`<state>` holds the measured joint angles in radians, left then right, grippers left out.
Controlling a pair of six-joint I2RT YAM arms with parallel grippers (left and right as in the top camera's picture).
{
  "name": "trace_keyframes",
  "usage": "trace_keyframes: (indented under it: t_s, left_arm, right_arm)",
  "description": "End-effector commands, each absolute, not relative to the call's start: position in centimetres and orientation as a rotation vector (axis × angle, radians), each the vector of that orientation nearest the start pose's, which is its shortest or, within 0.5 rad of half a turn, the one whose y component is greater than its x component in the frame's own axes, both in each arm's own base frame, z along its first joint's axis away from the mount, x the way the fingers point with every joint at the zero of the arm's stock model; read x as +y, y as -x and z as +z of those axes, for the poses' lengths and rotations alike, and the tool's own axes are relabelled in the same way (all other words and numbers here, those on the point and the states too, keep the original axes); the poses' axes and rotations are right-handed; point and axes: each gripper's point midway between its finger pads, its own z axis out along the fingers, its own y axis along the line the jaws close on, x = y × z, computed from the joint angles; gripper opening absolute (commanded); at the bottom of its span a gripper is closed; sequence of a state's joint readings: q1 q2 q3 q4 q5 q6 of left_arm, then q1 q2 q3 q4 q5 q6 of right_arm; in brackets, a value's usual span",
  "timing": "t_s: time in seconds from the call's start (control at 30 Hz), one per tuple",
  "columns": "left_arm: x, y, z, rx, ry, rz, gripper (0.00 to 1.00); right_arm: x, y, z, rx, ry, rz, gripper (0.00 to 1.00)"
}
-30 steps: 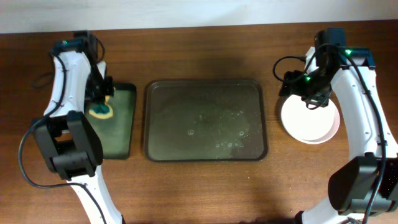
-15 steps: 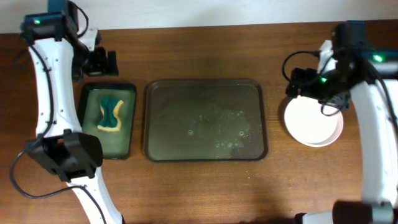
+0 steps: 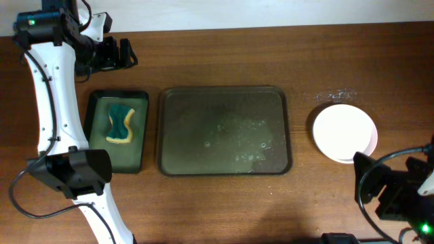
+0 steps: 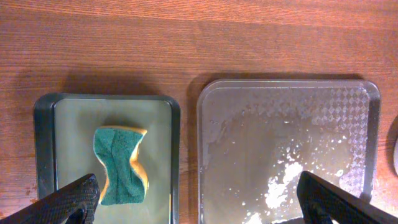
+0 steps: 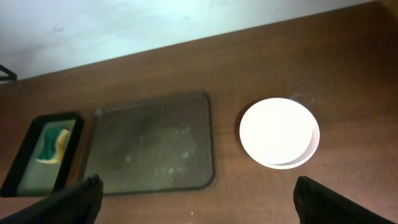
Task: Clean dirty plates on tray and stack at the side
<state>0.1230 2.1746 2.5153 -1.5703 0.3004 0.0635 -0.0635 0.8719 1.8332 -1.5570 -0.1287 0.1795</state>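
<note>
Sitting stacked on the table [image 3: 271, 203], just right of the tray [image 3: 196, 122]: the plates [image 3: 343, 131]. Top face is plain white, and a second rim peeks out at the lower right. Can't read how many are in the stack. Tray is mid-table, with a wet film and white flecks on its floor. The narrow black tray [image 3: 133, 152] is just beside its left edge, with a green-yellow sponge [image 3: 121, 124] lying in it. Far-left corner: left gripper [image 4: 196, 186], fingers wide apart. Near-right corner, well apart from the plates: right gripper [image 5: 198, 186], fingers likewise spread wide.
</note>
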Motion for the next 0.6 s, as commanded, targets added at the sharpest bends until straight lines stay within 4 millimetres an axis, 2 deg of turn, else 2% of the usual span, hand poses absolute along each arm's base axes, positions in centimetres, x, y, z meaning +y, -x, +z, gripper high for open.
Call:
trace_keyframes:
  t_s: [0.0,0.07,0.13,0.23,0.33,0.37,0.47,0.57]
  left_arm:
    - [0.4,-46.2,25.6,2.721,0.005,-0.387,1.00]
    - [0.4,-46.2,25.6,2.721,0.005,-0.386,1.00]
    - [0.4,-46.2,25.6,2.721,0.006,-0.386,1.00]
    - [0.4,-46.2,25.6,2.721,0.005,-0.387,1.00]
    - [0.4,-46.2,25.6,2.721,0.006,-0.386,0.99]
    - [0.4,-46.2,25.6,2.721,0.005,-0.387,0.99]
    - [0.4,-46.2,25.6,2.721,0.005,-0.386,1.00]
    - [0.4,-46.2,25.6,2.721,0.005,-0.387,0.99]
  right_arm:
    - [0.5,-14.9,41.5,2.133,-0.188,0.142,0.99]
    - [0.3,-16.8,41.5,2.035,-0.061,0.072,0.98]
    - [0.7,-18.8,40.5,1.900,0.042,0.041,0.98]
    - [1.9,-21.3,36.6,1.688,0.113,0.090,0.98]
    - [3.1,-22.7,31.7,1.510,0.181,0.123,0.98]
    - [3.5,-23.0,29.4,1.463,0.198,0.131,0.98]
    - [4.2,-23.4,25.1,1.404,0.222,0.149,0.98]
    - [4.4,-23.5,22.4,1.399,0.223,0.152,0.98]
